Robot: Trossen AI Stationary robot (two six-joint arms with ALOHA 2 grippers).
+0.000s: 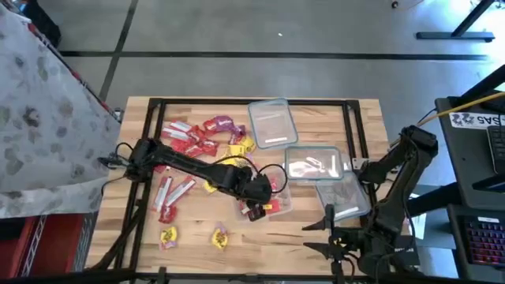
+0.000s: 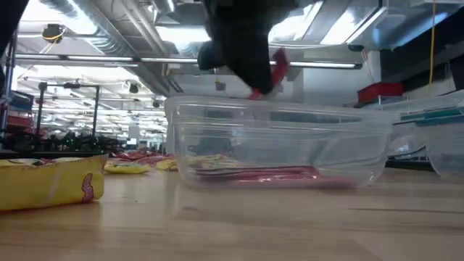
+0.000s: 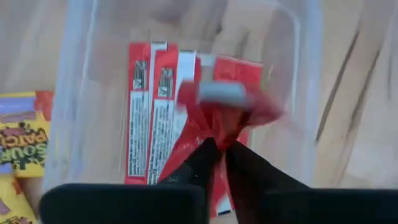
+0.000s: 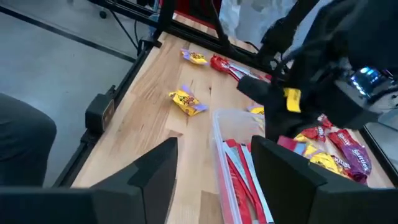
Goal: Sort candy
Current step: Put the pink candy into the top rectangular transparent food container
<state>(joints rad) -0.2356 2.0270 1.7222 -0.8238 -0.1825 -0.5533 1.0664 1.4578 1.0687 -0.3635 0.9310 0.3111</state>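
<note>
My left gripper [image 3: 222, 152] is shut on a red candy packet [image 3: 227, 109] over a clear tub [image 1: 280, 203] near the table's middle front. Several long red packets [image 3: 152, 118] lie flat on the tub's bottom. In the low view the held packet [image 2: 279, 69] pokes out beside the dark gripper [image 2: 239, 43], above the tub's rim [image 2: 275, 109]. More candy lies loose in a red and yellow pile [image 1: 203, 138] at the far left. My right gripper [image 4: 214, 180] waits open at the front right [image 1: 331, 237], with nothing between its fingers. My left gripper pinches a crumpled end of the red packet [image 3: 217, 134] between its two fingers [image 3: 199, 165]. The fingers come from above, pointing down. The packet is lifted clear, above the tub and the red packets lying in it.
Three more clear tubs or lids [image 1: 272, 122] [image 1: 316, 166] [image 1: 345, 199] lie to the right and far side. Long red packets [image 1: 170, 193] and two yellow sweets [image 1: 168, 235] [image 1: 219, 235] lie front left. A black frame rail [image 1: 252, 101] borders the table.
</note>
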